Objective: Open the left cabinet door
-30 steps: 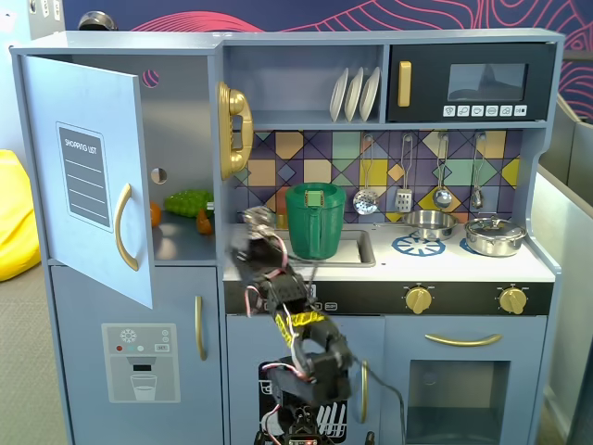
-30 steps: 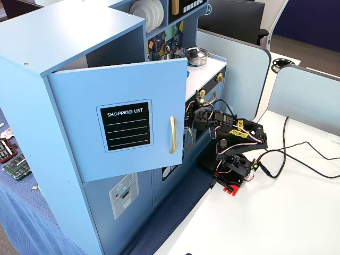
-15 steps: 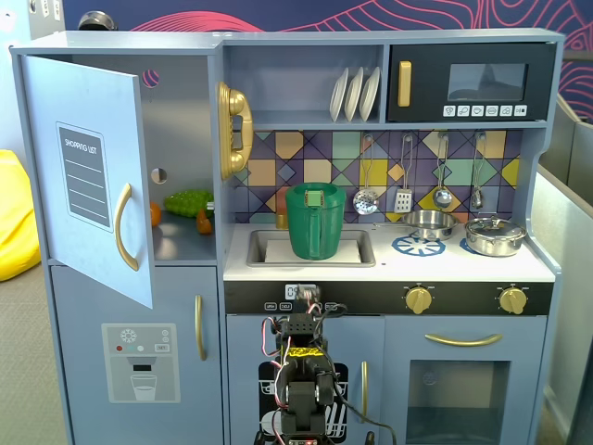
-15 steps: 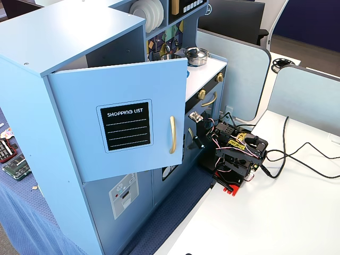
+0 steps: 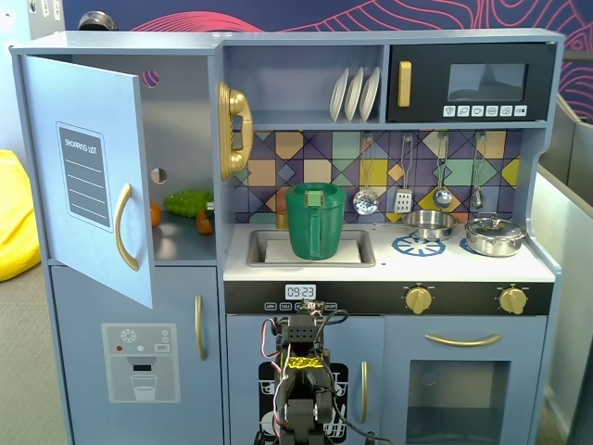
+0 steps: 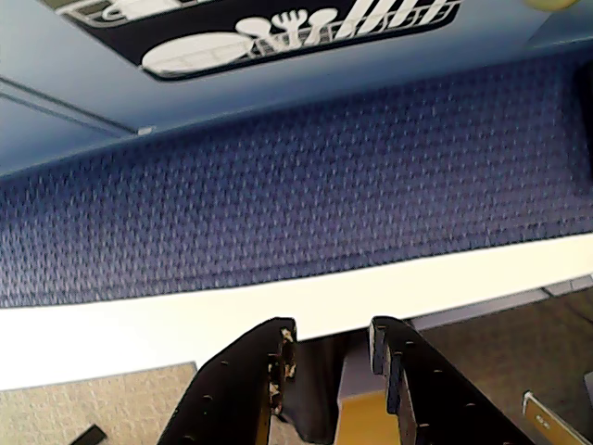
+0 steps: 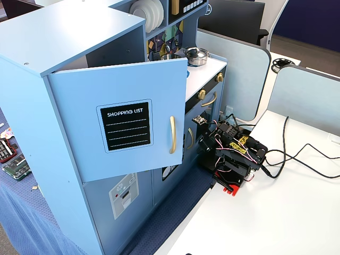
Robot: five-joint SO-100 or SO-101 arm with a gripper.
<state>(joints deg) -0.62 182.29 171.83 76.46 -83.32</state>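
left cabinet door (image 5: 88, 176) ajar | end effector (image 6: 329, 348) slightly parted, empty

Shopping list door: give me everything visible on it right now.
The left cabinet door is a flat, matte light-blue panel, looking like painted wood. It carries a black "SHOPPING LIST" chalkboard panel with ruled lines and a vertical curved gold bar handle. It is swung open on its left-edge hinges, exposing toy food on the shelf behind, and sits above the dispenser door. Nothing touches it; the gripper is down by the cabinet base.
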